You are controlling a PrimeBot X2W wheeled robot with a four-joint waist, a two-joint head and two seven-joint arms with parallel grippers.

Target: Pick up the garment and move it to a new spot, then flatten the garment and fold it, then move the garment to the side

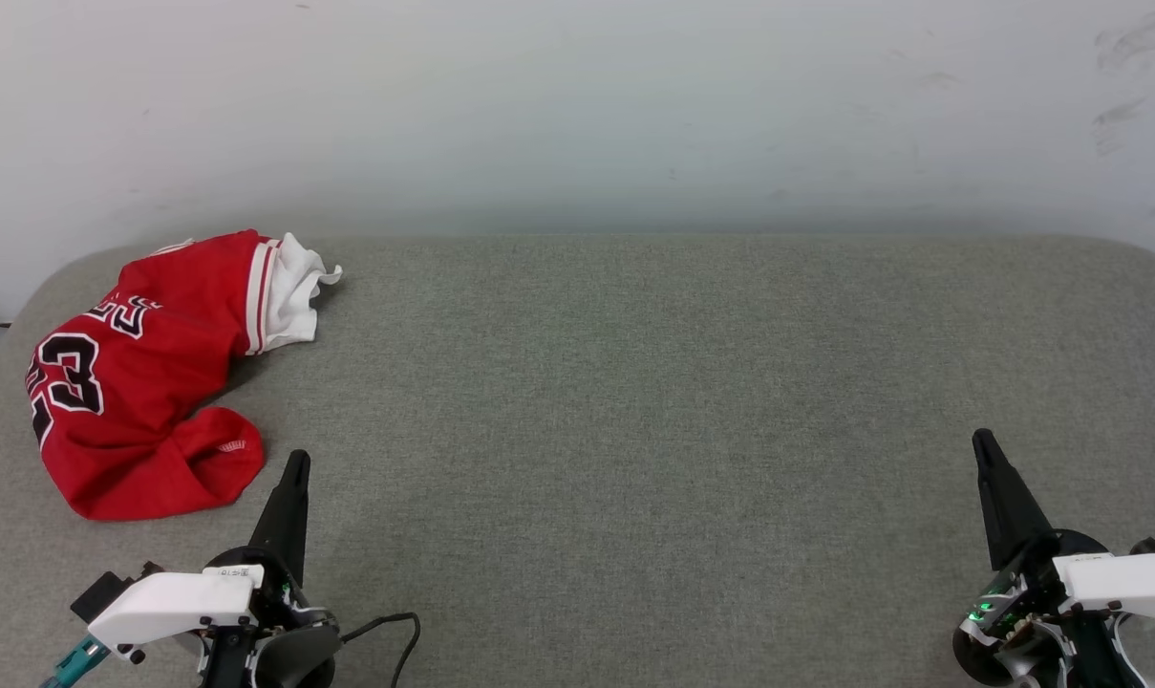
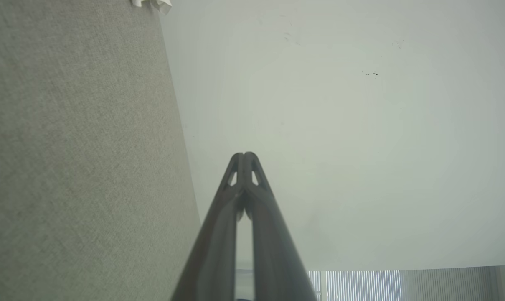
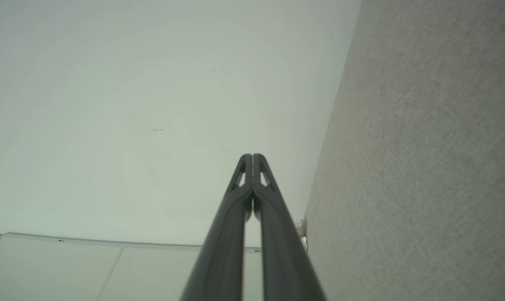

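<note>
Garment (image 1: pixel 142 382): lay crumpled at ten o'clock by padded grey surface's (image 1: pixel 634 411) left edge, near left gripper (image 1: pixel 296 463) at seven. Showed right gripper (image 1: pixel 982 441) at five, both pinched shut, empty. Left open room through to three; wall (image 1: pixel 577 115) at twelve.

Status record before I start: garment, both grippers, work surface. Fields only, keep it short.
garment: red jersey, crumpled, at the left end of the surface, white sleeve toward the wall
surface: grey fabric
left gripper: shut, empty, close beside the garment's near edge, apart from it
right gripper: shut, empty, far right, well away from the garment
progress: garment not yet picked up
</note>
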